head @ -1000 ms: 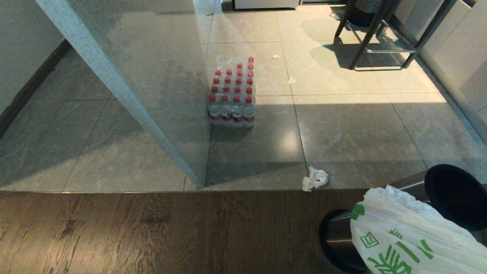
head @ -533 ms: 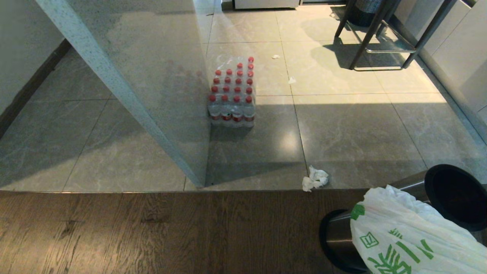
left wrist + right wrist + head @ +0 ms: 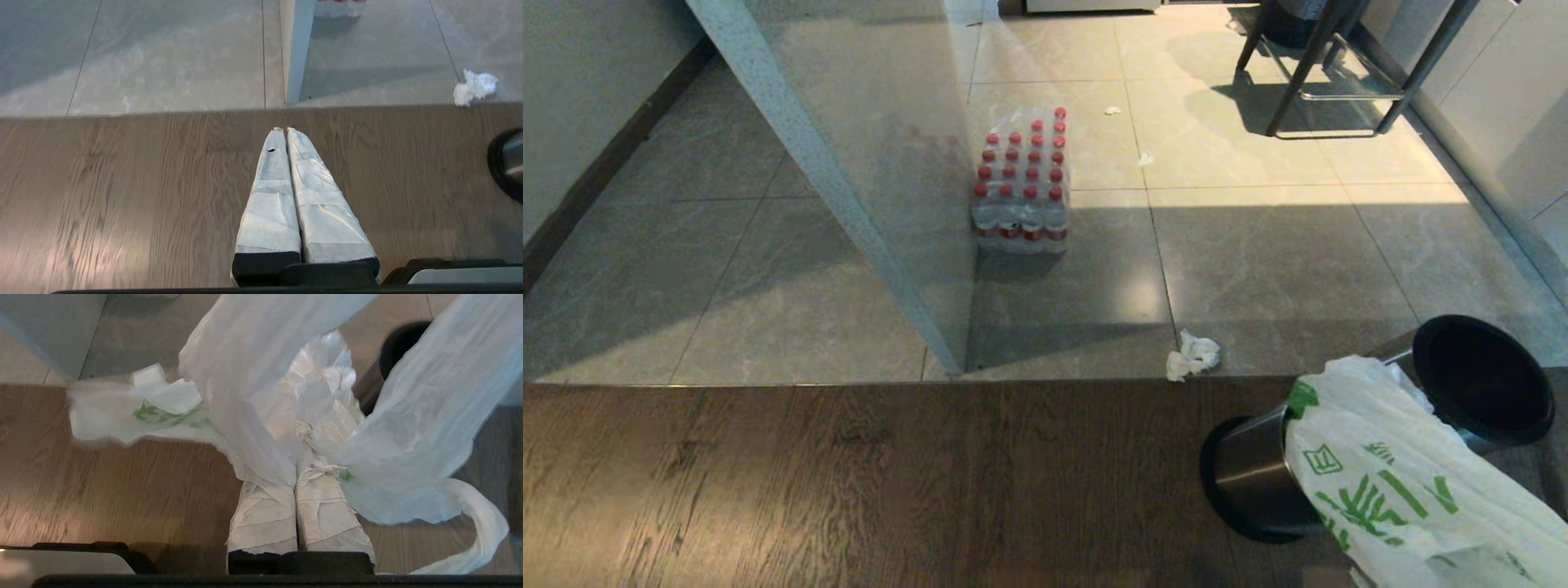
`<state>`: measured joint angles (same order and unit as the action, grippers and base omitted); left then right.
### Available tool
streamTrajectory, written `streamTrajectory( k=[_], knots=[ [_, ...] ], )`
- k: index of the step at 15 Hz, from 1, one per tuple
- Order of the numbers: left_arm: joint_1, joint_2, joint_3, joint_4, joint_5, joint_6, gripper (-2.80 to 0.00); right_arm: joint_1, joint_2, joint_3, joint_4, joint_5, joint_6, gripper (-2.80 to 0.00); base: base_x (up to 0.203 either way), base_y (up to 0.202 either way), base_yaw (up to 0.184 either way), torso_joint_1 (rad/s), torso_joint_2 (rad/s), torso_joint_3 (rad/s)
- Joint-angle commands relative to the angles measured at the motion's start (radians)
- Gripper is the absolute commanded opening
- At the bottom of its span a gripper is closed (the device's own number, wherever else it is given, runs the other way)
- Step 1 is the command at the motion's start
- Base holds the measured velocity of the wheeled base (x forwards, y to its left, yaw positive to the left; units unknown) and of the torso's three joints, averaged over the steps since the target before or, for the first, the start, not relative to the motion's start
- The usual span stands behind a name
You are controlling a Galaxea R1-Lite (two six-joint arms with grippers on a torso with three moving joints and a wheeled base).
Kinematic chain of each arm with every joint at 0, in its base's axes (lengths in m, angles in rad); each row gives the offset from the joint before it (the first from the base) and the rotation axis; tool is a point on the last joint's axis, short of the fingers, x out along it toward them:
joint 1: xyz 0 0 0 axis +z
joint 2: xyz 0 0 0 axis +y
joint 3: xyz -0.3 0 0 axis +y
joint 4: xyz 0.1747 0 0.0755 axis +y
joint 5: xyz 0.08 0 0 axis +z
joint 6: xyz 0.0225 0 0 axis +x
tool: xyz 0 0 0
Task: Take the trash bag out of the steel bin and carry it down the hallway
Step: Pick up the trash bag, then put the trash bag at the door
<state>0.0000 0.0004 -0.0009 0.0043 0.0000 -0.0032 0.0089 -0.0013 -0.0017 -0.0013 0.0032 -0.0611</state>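
Clamping thin plastic between its taped fingers, the right gripper (image 3: 296, 486) is holding the trash bag (image 3: 1405, 490), which is draping over the upright steel bin (image 3: 1258, 482). Light and slippery, it is probably best gripped at bunched handle loops. The left gripper (image 3: 284, 130) is hanging closed, empty.

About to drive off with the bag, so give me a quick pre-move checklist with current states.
1. Right gripper jaws shut on the trash bag: ok.
2. Trash bag out of the steel bin: ok; bin stands upright.
3. Bag clear of the floor: cannot tell.
4. Left gripper shut, holding nothing: ok.
5. Floor ahead: not ok; crumpled tissue, bottle pack and a partition stand there.
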Motion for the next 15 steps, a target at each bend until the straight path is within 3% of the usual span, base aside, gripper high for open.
streamTrajectory(
  k=[1, 6, 15],
  knots=[
    [0.0, 0.0, 0.0, 0.0, 0.0, 0.0, -2.8, 0.0, -0.039, 0.0, 0.0, 0.0, 0.0, -2.8, -0.196, 0.0, -0.002, 0.002, 0.01, 0.002],
    [0.0, 0.0, 0.001, 0.0, 0.0, 0.006, -2.8, 0.0, -0.039, 0.0, 0.0, 0.0, 0.0, -2.8, -0.169, 0.0, -0.002, 0.002, 0.0, 0.003],
    [0.0, 0.0, -0.001, 0.0, 0.0, 0.005, -2.8, 0.0, -0.039, 0.0, 0.0, 0.001, 0.0, -2.8, 0.0, 0.0, 0.0, 0.0, 0.0, 0.0]
  ],
)
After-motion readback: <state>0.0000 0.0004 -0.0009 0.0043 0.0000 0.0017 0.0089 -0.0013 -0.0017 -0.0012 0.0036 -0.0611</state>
